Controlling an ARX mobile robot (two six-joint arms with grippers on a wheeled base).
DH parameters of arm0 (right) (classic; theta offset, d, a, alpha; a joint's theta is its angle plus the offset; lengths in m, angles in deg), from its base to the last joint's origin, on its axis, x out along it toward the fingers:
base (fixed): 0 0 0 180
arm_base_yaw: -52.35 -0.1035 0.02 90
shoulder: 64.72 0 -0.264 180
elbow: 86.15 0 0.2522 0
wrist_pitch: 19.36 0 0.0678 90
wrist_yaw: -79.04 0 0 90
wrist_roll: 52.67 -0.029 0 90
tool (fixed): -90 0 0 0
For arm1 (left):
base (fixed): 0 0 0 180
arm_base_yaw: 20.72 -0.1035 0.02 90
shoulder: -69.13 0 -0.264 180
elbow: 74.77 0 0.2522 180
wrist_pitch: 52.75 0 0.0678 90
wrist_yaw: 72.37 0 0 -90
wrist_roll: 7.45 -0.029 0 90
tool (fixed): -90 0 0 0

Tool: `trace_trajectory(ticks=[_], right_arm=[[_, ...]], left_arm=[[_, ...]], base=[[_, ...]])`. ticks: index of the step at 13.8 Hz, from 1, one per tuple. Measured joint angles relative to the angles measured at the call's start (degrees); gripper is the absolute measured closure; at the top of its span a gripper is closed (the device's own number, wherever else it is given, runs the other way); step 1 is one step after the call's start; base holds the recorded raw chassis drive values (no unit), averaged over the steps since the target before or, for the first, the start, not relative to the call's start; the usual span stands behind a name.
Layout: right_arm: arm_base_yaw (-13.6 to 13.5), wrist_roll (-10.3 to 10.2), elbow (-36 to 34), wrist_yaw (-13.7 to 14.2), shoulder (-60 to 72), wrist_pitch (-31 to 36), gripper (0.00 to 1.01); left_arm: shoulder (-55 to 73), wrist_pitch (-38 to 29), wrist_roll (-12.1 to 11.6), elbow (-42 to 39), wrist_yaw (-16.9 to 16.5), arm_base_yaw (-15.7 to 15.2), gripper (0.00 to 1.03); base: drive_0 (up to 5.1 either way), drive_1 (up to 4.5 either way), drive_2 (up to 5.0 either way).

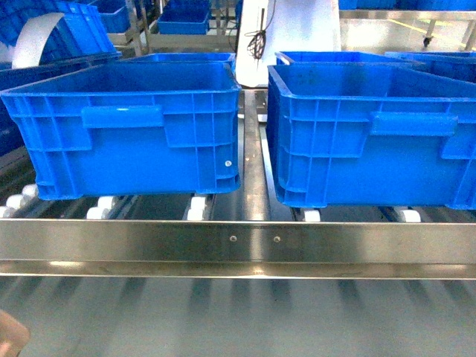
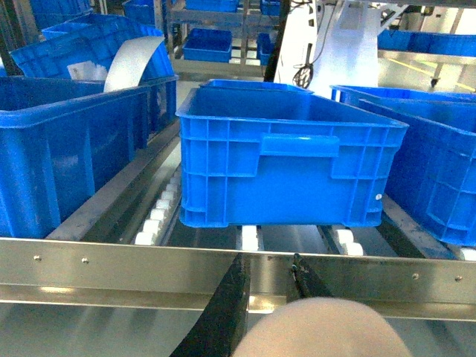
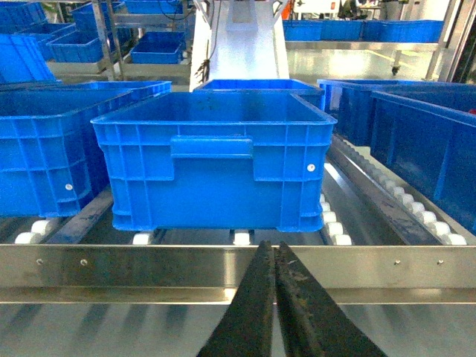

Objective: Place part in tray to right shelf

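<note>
Shelf rail of shiny steel is seen across the foreground, with white rollers behind it carrying two blue crates side by side. The right hand is pressed together, empty, below the rail. The left hand is spread around a rounded beige shape, blurred and not identifiable. No blue block is in view.

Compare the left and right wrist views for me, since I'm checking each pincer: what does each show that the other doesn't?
Only the left wrist view shows a beige rounded object between parted jaws of the left pincer. Only the right wrist view shows the right pincer shut on nothing. Both share a steel front rail and a blue crate on white rollers.
</note>
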Motion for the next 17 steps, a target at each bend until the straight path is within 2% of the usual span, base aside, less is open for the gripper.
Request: trace_trajectory(ticks=[1,2,7,8,11,12,17], right_arm=[[0.0,0.0,0.0,0.0,0.0,0.0,0.83],[0.0,0.0,0.0,0.0,0.0,0.0,0.74],[0.0,0.0,0.0,0.0,0.0,0.0,0.55],[0.0,0.0,0.0,0.0,0.0,0.0,0.46],[0.0,0.0,0.0,0.0,0.0,0.0,0.06],[0.0,0.0,0.0,0.0,0.0,0.0,0.02],[0.0,0.0,0.0,0.0,0.0,0.0,0.03]], left_arm=[[0.0,-0.1,0.0,0.0,0.0,0.0,0.91],[0.0,-0.1,0.0,0.0,0.0,0.0,0.91],[0.0,-0.1,0.0,0.0,0.0,0.0,0.91],[0.0,-0.1,0.0,0.0,0.0,0.0,0.91],[0.0,-0.1,0.0,0.0,0.0,0.0,0.91],[0.0,-0.1,0.0,0.0,0.0,0.0,0.91],[0.0,-0.1,0.0,0.0,0.0,0.0,0.91]], base=[[0.0,0.00,0.0],[0.0,0.00,0.0],[0.0,0.00,0.0],[0.0,0.00,0.0],[0.0,0.00,0.0],[0.0,0.00,0.0],[0.0,0.00,0.0]])
